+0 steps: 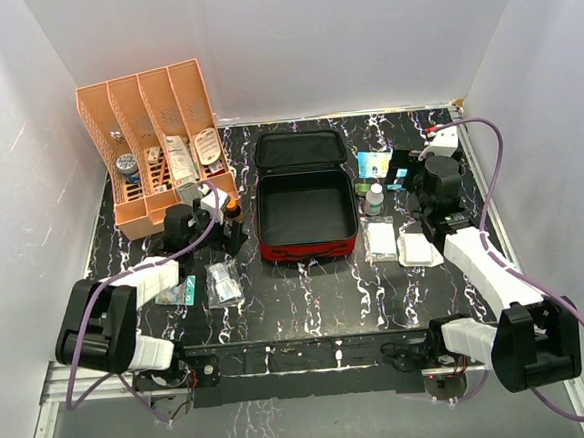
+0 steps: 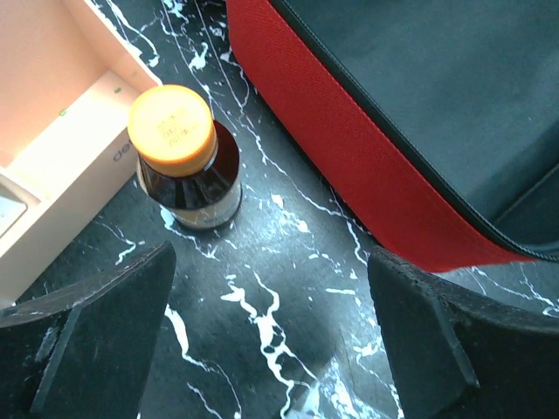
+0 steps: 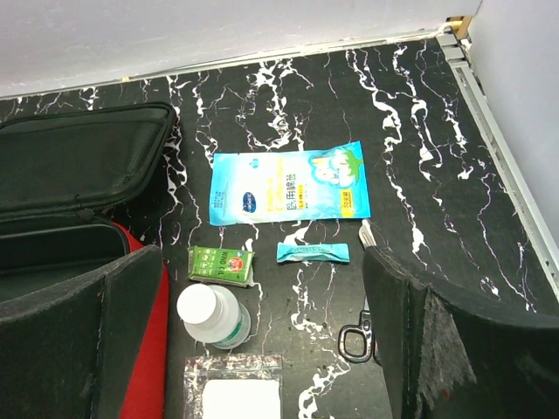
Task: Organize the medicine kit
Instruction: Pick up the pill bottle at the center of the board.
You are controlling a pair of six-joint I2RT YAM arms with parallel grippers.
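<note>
Currently the medicine kit (image 1: 308, 248) lies open at the centre of the top view, lid folded back, black lining showing, nothing visible inside. Supplies are spread across the worktop (image 1: 308, 298) on both sides of it.

Left claw (image 2: 271, 288): spread wide, holding nothing. A brown bottle (image 2: 185, 161) with an orange cap stands upright in the upper left of the wrist view, ahead of the fingers and not between them. It sits just beside the orange rack (image 1: 94, 133), with the kit's red wall close on the other side.

- Risk: we judge the gap tight. One finger could catch the rack or shove the soft case while closing in.
- Risk: the bottle is round and looks smooth. An off-centre squeeze could tip or roll it.

Right claw (image 3: 262, 297): also wide and empty, hanging over a white-capped bottle (image 3: 212, 314), a green sachet (image 3: 221, 264), a teal strip (image 3: 313, 253) and a blue pack (image 3: 288, 185). A clear bag (image 3: 232, 388) and scissors (image 3: 356, 342) show at the bottom edge.

- Risk: these things lie close together. Coming down for one could knock the bottle over or drag a neighbour along.
- Risk: the flat packets lie flush, so the fingers may skid over them.
- Risk: the finger on the left of this view is near the kit and could nudge it.
</note>
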